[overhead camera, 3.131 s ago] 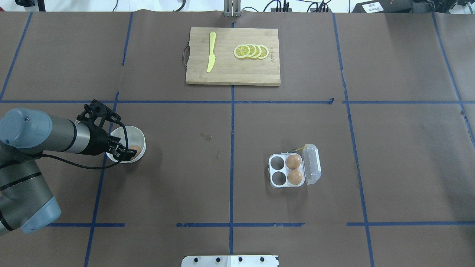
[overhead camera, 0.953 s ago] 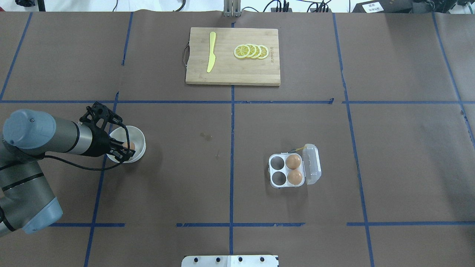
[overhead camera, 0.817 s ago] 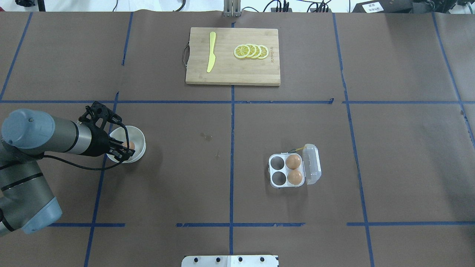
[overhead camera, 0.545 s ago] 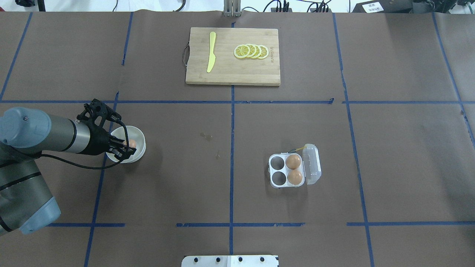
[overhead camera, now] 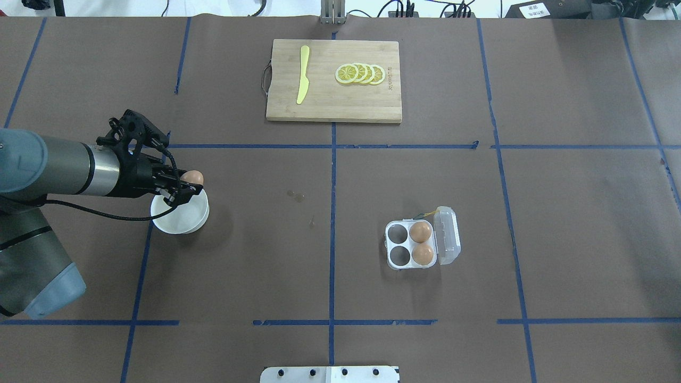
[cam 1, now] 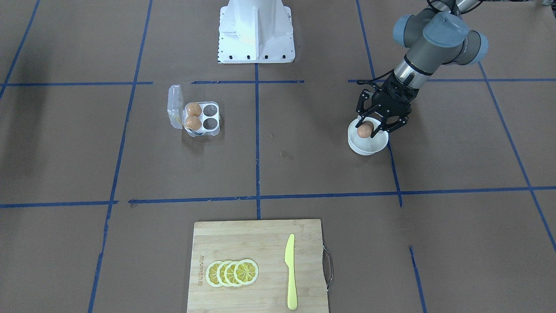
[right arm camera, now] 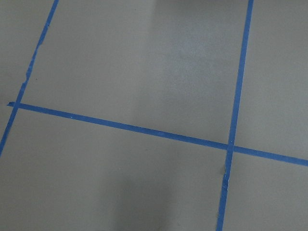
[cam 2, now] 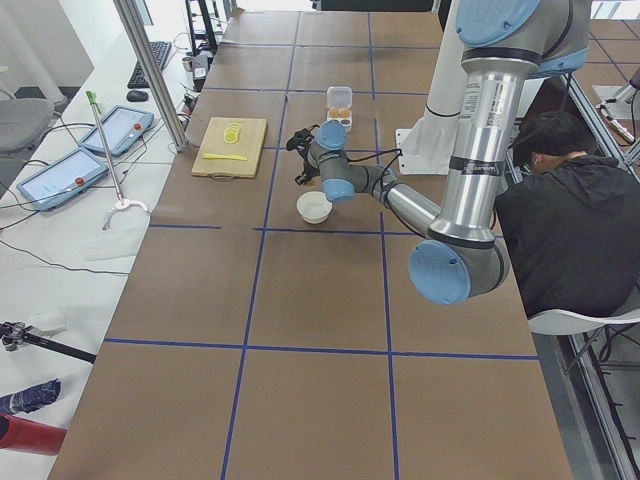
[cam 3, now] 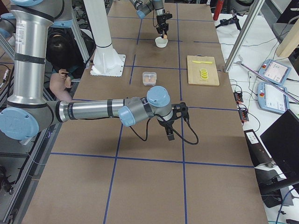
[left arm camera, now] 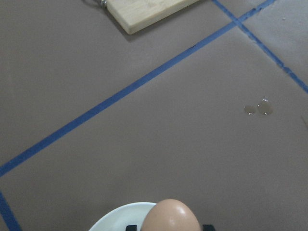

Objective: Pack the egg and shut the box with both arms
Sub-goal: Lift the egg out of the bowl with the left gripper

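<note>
My left gripper (overhead camera: 190, 184) is shut on a light-brown egg (overhead camera: 193, 176) and holds it just above the rim of a white bowl (overhead camera: 181, 219). The front view shows the same egg (cam 1: 365, 129) over the bowl (cam 1: 367, 145), and it fills the bottom of the left wrist view (left arm camera: 171, 217). The clear box (overhead camera: 412, 244) lies open right of centre, its lid (overhead camera: 448, 235) folded to the right. Two brown eggs (overhead camera: 421, 232) fill its right cups and the two left cups (overhead camera: 397, 233) are empty. My right gripper (cam 3: 169, 135) shows only in the exterior right view, and I cannot tell whether it is open or shut.
A wooden cutting board (overhead camera: 334, 103) lies at the back centre with a yellow knife (overhead camera: 303, 74) and lemon slices (overhead camera: 360, 73) on it. The robot's white base (cam 1: 256, 30) stands at the near edge. A seated person (cam 2: 565, 220) is beside the robot.
My left gripper closed on the egg in the bowl and has lifted it out, up above the bowl's rim. The box and its eggs have not moved.
</note>
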You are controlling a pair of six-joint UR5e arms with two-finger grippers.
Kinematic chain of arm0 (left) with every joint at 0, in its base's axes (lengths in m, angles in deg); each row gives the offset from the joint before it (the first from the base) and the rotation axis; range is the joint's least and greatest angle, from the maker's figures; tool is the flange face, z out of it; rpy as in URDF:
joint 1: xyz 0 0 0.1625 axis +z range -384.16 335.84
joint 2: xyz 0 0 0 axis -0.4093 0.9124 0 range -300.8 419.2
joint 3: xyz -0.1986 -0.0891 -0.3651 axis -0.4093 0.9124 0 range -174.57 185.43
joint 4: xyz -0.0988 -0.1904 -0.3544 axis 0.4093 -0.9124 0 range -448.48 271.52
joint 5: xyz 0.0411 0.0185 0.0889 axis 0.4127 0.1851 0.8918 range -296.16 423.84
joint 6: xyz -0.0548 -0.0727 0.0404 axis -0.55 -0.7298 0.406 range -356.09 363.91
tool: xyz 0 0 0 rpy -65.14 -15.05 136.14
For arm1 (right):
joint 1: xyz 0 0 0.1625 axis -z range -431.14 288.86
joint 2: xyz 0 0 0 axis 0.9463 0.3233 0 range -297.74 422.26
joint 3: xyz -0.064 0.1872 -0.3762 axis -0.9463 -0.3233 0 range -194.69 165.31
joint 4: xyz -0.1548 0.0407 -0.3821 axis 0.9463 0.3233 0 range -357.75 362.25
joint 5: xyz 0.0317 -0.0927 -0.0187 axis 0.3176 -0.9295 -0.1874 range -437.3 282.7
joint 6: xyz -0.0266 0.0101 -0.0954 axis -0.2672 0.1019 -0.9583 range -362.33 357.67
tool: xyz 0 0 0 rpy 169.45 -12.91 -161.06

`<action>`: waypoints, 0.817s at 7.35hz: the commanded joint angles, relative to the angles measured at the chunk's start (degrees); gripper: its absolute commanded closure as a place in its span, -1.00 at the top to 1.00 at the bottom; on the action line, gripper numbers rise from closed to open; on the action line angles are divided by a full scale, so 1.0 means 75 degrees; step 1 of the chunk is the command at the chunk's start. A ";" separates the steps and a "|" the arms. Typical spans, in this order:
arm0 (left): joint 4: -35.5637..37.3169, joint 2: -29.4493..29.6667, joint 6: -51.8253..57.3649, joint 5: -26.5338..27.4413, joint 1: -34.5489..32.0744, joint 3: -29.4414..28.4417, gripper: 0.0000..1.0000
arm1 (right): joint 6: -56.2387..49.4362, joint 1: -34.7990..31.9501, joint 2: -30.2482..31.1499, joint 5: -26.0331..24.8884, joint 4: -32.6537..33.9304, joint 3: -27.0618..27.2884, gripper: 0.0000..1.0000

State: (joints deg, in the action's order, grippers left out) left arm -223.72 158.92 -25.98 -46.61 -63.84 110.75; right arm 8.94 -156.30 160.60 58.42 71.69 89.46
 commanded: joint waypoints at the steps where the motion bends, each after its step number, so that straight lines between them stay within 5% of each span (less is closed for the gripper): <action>1: -0.1541 0.0237 0.0609 -0.0016 -0.0018 -0.0062 -0.82 | -0.0002 0.0000 0.0025 -0.0003 0.0000 0.0012 1.00; 3: -0.2040 0.0832 0.0239 -0.0004 0.0040 -0.0225 -0.98 | -0.0003 0.0000 0.0025 0.0009 0.0000 0.0024 1.00; 6: -0.2392 0.2029 -0.0117 0.0801 0.0645 -0.0777 -0.95 | -0.0003 0.0000 0.0048 -0.0003 0.0000 0.0024 1.00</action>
State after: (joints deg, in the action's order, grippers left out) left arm -240.38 171.04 -26.53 -43.59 -61.81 105.97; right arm 8.92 -156.33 160.93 58.48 71.68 89.63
